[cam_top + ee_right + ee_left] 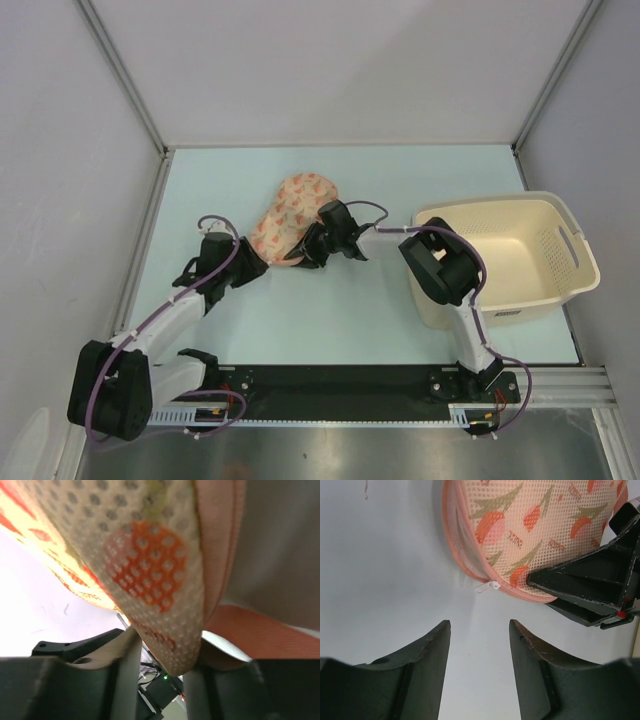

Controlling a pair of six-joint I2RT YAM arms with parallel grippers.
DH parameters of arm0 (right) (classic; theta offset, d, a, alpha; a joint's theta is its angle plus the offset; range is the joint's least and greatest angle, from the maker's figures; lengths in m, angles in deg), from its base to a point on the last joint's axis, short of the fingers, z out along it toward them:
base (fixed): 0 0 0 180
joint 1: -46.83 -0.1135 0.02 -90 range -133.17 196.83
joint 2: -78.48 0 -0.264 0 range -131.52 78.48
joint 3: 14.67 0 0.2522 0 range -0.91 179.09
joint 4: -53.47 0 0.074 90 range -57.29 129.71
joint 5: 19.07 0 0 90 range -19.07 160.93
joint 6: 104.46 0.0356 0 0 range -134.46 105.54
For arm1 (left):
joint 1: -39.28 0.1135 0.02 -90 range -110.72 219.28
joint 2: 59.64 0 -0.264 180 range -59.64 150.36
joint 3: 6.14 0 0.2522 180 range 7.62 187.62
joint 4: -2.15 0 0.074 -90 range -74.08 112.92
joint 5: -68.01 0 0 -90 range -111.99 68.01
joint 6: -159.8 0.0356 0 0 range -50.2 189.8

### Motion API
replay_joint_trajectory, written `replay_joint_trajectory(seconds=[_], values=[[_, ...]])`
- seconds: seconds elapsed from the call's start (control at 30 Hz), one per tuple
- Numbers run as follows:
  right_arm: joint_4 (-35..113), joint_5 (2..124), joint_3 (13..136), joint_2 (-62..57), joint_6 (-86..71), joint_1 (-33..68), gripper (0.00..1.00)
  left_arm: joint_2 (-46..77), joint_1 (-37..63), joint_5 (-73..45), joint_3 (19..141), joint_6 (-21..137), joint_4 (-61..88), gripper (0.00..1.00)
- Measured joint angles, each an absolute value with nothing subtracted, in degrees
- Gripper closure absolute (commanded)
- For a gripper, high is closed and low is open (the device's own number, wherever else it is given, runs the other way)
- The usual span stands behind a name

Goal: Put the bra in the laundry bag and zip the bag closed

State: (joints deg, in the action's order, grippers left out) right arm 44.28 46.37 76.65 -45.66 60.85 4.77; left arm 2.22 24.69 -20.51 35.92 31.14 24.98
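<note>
Fabric at the near edge of the laundry bag sits between the fingers of the right hand, which is clamped on the printed mesh and its pink binding. Its own wrist view shows the cloth bunched in the gap. That hold reads as an anchor. A soft pouch would slide or crumple if its slider were dragged with nothing bracing it, so one hand pins the rim just beside the zip pull and leaves the other free to work. The left hand hangs low over the bare table just short of the pouch, fingers apart and holding nothing. It is roughly lined up with the small white pull, which lies flat at the bag's rounded end. My reading is that it is placed to take that tab and run it round the seam. The bra shows in no view. It may already lie inside the pouch, whose domed shape would fit that, but the mesh hides what is inside and I cannot confirm it. How much of the zip is done up is also unclear from these angles. The cream basket stands well apart at the right of the table and plays no part in this step.
</note>
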Motion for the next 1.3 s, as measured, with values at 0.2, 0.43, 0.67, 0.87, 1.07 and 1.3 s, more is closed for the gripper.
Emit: replay_joint_trajectory(seconds=[0.2,0.43,0.67,0.87,1.07,1.3], values=[[43.9,44.8,76.7,-45.7,61.7,5.8,0.89,4.9,24.8,-16.4,35.3,33.4,19.8,0.46],[41.6,36.8,76.8,-45.6,61.5,9.5,0.92,9.2,22.0,-10.8,34.5,34.3,14.7,0.43],[38.3,33.0,75.9,-44.2,57.5,11.9,0.92,14.2,20.6,-9.7,35.4,35.2,13.3,0.51],[37.7,32.4,75.2,-42.9,56.0,12.2,0.94,21.0,19.5,-8.2,38.4,35.6,13.6,0.56],[37.6,32.2,74.8,-42.8,55.5,12.2,0.94,21.7,19.1,-7.7,40.8,36.9,13.4,0.53],[37.7,32.1,74.3,-42.6,55.3,12.6,0.95,26.6,19.1,-6.6,44.7,38.5,14.1,0.72]])
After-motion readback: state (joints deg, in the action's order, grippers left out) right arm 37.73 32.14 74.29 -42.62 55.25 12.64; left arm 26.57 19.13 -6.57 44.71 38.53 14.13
